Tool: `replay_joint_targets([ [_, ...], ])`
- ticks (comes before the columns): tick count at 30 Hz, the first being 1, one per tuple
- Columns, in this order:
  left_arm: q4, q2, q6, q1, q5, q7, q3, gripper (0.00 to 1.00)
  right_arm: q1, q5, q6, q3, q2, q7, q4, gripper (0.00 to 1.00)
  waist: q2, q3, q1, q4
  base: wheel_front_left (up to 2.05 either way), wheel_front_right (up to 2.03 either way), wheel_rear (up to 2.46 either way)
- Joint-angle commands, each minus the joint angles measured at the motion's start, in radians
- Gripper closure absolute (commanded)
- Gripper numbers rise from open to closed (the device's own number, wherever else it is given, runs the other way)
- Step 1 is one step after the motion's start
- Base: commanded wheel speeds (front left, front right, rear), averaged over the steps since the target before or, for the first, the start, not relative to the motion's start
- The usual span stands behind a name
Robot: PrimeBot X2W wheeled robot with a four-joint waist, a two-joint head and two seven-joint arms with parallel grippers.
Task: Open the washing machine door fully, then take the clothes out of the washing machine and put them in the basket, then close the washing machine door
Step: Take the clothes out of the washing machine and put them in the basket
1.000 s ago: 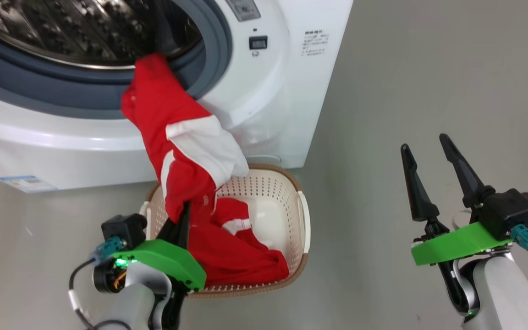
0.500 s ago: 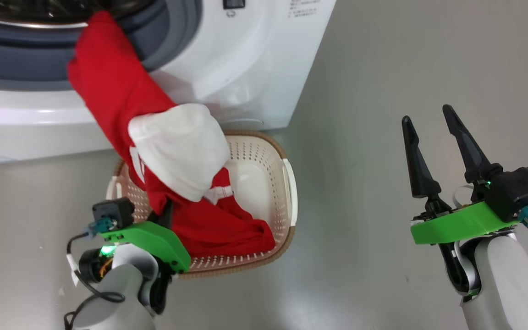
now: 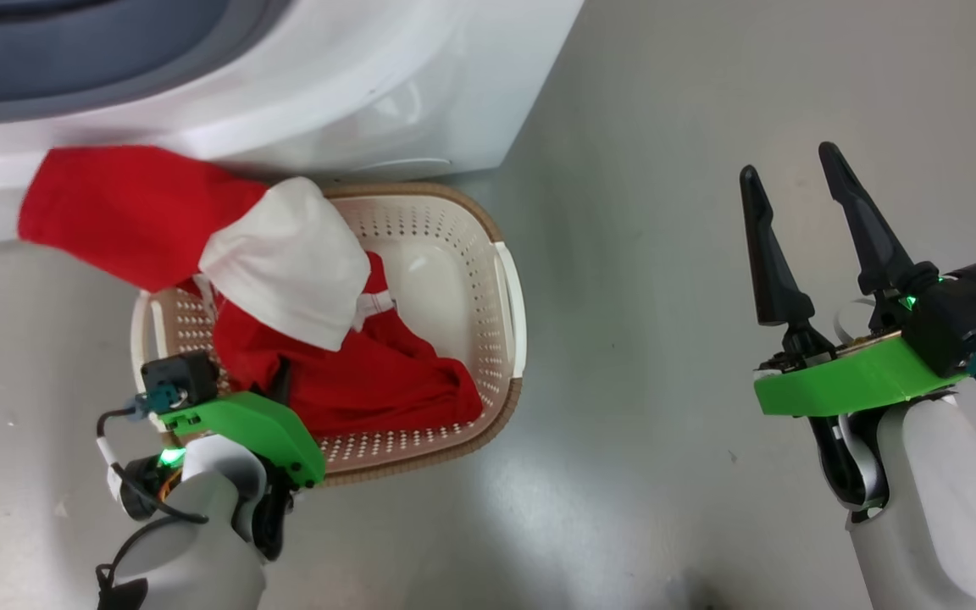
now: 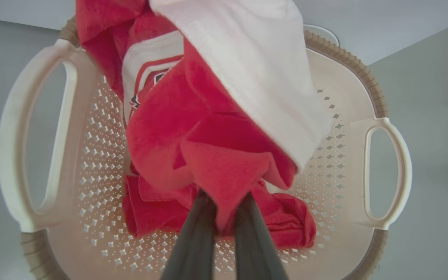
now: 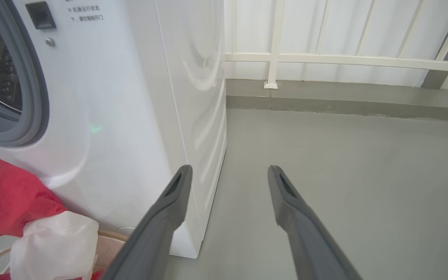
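Left gripper (image 3: 280, 383) clenches red fabric clothes (image 3: 352, 373) over cream perforated basket (image 3: 511, 288); right gripper (image 3: 786, 163) spread, empty. Their ten o'clock overhang may fall outside.

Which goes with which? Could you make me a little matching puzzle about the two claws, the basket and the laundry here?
Things:
1. left gripper
2. right gripper
3. basket
4. clothes

Descriptions:
A. fingers spread apart, holding nothing
B. cream-white with a brown rim, on the floor in front of the washing machine
C. red and white, partly in the basket, one red end reaching past its rim
D. shut on red fabric

Pairs: 1-D, 2-A, 3-B, 4-C
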Motion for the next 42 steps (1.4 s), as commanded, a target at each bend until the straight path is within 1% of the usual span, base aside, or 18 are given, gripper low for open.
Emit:
replay_joint_targets([
  [1,0.009,0.019,-0.009,0.001,-0.011,-0.01,0.011,1.0,-0.008,0.022,0.006,0.023,0.0,-0.006,-0.026,0.0,0.0,0.027,0.0,-0.02,0.0,0.0,0.0],
  [8,0.045,0.02,-0.014,0.01,-0.037,0.027,0.012,1.0,-0.013,0.043,0.006,0.03,0.0,-0.006,-0.027,0.0,0.0,0.056,0.0,-0.036,0.0,0.0,0.0],
  [15,0.056,0.027,-0.008,0.011,-0.048,0.047,0.014,1.0,-0.019,0.049,0.006,0.027,0.0,-0.006,-0.029,0.0,0.0,0.076,0.0,-0.043,0.0,0.0,0.0],
  [16,0.056,0.027,-0.007,0.01,-0.048,0.047,0.013,0.92,-0.019,0.049,0.006,0.026,0.0,-0.006,-0.028,0.0,0.0,0.077,0.0,-0.042,0.0,0.0,0.0],
  [17,0.057,0.028,-0.004,0.008,-0.048,0.045,0.013,0.75,-0.019,0.049,0.006,0.026,0.0,-0.006,-0.027,0.0,0.0,0.078,0.0,-0.04,0.0,0.0,0.0],
  [18,0.058,0.029,0.001,0.007,-0.048,0.04,0.013,0.52,-0.02,0.049,0.006,0.026,0.0,-0.006,-0.025,0.0,0.0,0.078,0.0,-0.039,0.0,0.0,0.0],
  [19,0.058,0.029,0.006,0.004,-0.049,0.035,0.015,0.52,-0.02,0.049,0.006,0.026,0.0,-0.006,-0.023,0.0,0.0,0.076,0.0,-0.037,0.0,0.0,0.0],
  [20,0.058,0.028,0.006,0.003,-0.055,0.032,0.019,0.0,-0.02,0.05,0.006,0.027,0.0,-0.006,-0.022,0.0,0.0,0.074,0.0,-0.035,0.0,0.0,0.0],
  [26,0.059,0.027,-0.003,0.0,-0.046,0.012,0.007,0.0,-0.019,0.052,0.006,0.028,0.0,-0.006,-0.014,0.0,0.0,0.051,0.0,-0.023,0.0,0.0,0.0],
  [34,0.033,0.025,-0.013,0.018,-0.029,-0.011,0.002,0.0,0.001,0.045,0.006,0.015,0.0,-0.006,0.017,0.0,0.0,-0.023,0.0,0.007,0.0,0.0,0.0],
  [40,-0.136,0.05,0.019,0.074,0.036,-0.012,0.045,0.0,0.015,0.035,0.006,0.007,0.0,-0.006,0.05,0.0,0.0,-0.088,0.0,0.032,0.0,0.0,0.0],
  [42,-0.209,0.059,0.041,0.102,0.079,-0.012,0.064,0.0,0.021,0.031,0.006,0.004,0.0,-0.006,0.055,0.0,0.0,-0.11,0.0,0.04,0.0,0.0,0.0],
])
